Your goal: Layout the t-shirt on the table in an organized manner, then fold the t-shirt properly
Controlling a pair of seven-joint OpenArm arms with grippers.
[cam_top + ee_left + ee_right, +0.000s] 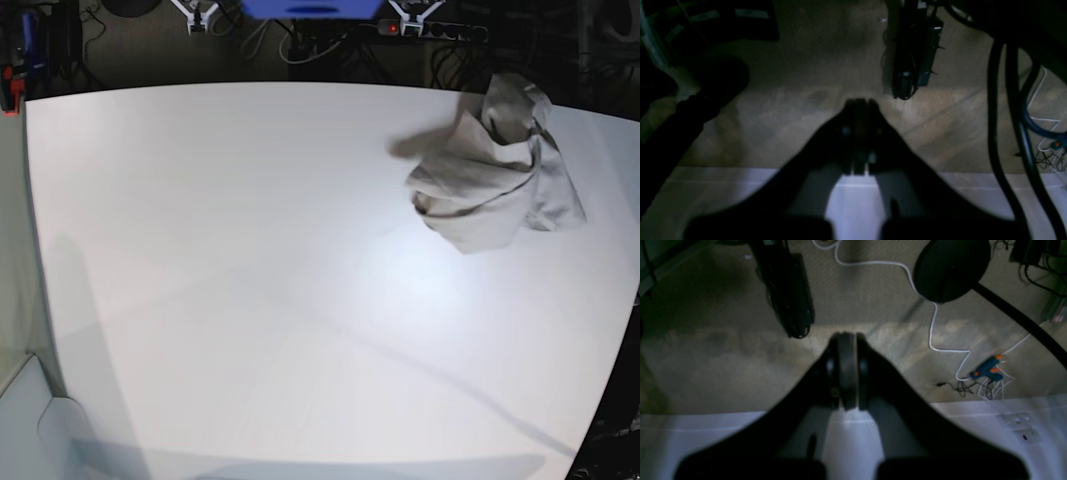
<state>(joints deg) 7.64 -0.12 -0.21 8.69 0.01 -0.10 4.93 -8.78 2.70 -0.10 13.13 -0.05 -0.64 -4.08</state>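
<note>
The t-shirt (490,170) lies in a crumpled grey-beige heap on the far right part of the white table (250,260). Both grippers show at the top edge of the base view. In the left wrist view, my left gripper (858,101) is shut with nothing between its fingers, hanging past the table (723,186) edge over the carpet. In the right wrist view, my right gripper (846,336) is likewise shut and empty, out beyond the table (973,440) edge. The t-shirt does not show in either wrist view.
Carpeted floor lies beyond the table edge. On it are a dark leg wrapped in cables (790,290), a round black stand base (952,268), a white cord, and a blue-orange glue gun (987,370). Thick black cables (993,133) hang at the right of the left wrist view.
</note>
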